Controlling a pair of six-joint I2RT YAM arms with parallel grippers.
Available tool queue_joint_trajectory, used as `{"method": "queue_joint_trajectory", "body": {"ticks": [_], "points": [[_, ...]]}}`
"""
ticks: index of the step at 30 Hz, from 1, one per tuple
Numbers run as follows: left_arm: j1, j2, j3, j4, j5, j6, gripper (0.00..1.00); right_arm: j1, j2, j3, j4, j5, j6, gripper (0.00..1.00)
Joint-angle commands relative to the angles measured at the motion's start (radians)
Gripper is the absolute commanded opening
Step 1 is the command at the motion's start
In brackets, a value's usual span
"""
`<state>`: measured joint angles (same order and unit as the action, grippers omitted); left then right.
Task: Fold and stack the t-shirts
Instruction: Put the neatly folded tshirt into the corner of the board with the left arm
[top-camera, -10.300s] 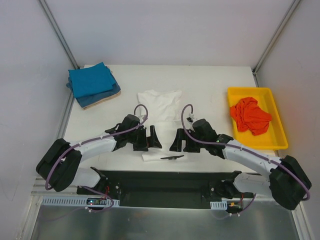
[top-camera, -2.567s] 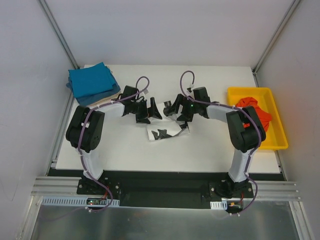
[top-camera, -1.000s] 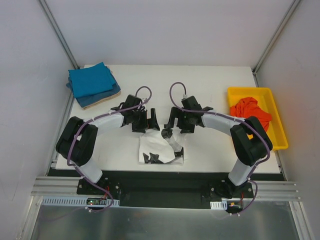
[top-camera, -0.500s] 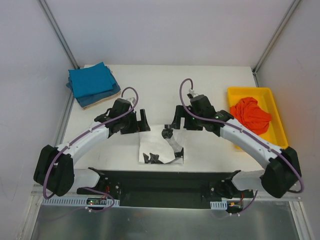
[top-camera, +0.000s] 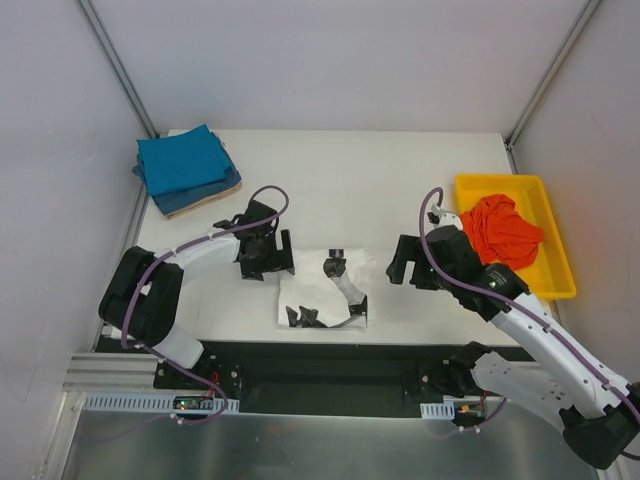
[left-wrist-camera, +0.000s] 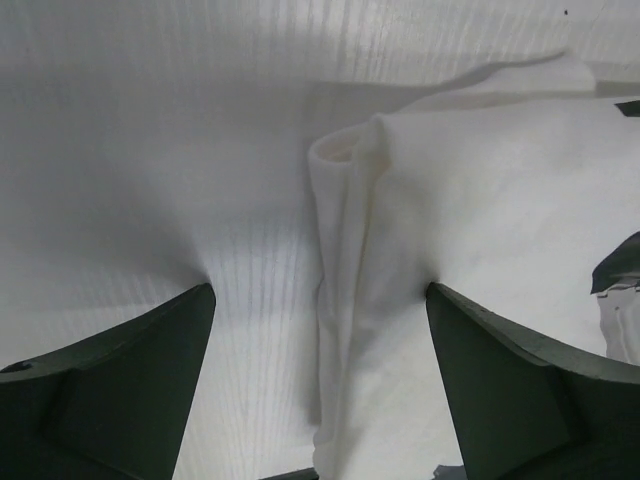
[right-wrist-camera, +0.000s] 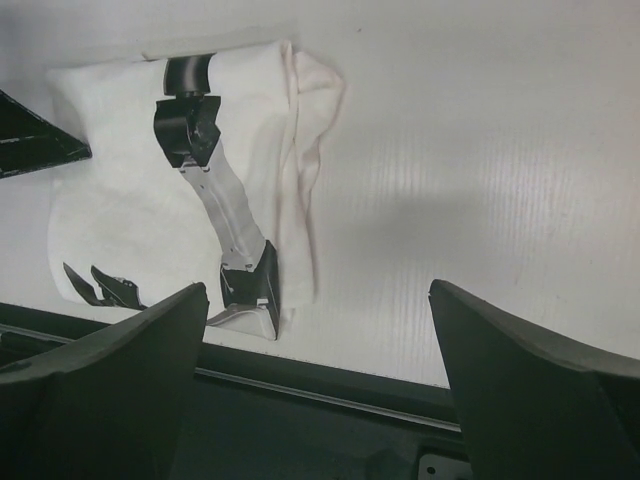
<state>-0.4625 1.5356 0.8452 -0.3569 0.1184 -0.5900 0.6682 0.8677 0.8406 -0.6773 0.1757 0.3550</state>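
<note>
Left gripper (top-camera: 275, 262) sits low, jaws spread wide, pointing right; right gripper (top-camera: 405, 268) higher, jaws equally wide, pointing left.

**Desk:** How many shirts can you make out on the table (top-camera: 400, 170)?

**Me:** I count one white shirt (top-camera: 310, 290) with black print, at the near edge. In the far left corner I see one stack: two teal-blue shirts (top-camera: 180, 162), as far as I can tell from the layers, and one tan shirt (top-camera: 195, 207) at the bottom. One orange-red shirt (top-camera: 500, 230) too.

**Desk:** Anything else?

**Me:** One yellow tray (top-camera: 545, 275) by the right edge, and two arms: the left arm (top-camera: 200, 250) and the right arm (top-camera: 520, 315).
</note>
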Motion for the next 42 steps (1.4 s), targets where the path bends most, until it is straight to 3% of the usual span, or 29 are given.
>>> {"method": "queue_joint_trajectory", "body": {"ticks": [1,8,17,21,31,38,42], "points": [[-0.011,0.078,0.052,-0.005,-0.011,-0.018,0.85,0.001,-0.076,-0.011,-0.082,0.108,0.007,0.97],[-0.080,0.172,0.110,-0.008,-0.013,-0.031,0.61,0.001,-0.125,-0.021,-0.134,0.185,0.006,0.97],[-0.195,0.326,0.291,-0.158,-0.201,-0.053,0.29,-0.001,-0.148,-0.037,-0.123,0.237,-0.014,0.97],[-0.217,0.391,0.357,-0.208,-0.270,-0.039,0.00,-0.002,-0.148,-0.051,-0.110,0.268,-0.021,0.97],[-0.193,0.379,0.552,-0.332,-0.586,0.059,0.00,-0.007,-0.115,-0.083,-0.016,0.335,-0.070,0.97],[-0.035,0.406,0.687,-0.361,-0.713,0.137,0.00,-0.009,-0.114,-0.113,-0.008,0.452,-0.080,0.97],[0.079,0.460,0.849,-0.369,-0.740,0.226,0.00,-0.013,-0.116,-0.133,-0.008,0.496,-0.082,0.97]]}}
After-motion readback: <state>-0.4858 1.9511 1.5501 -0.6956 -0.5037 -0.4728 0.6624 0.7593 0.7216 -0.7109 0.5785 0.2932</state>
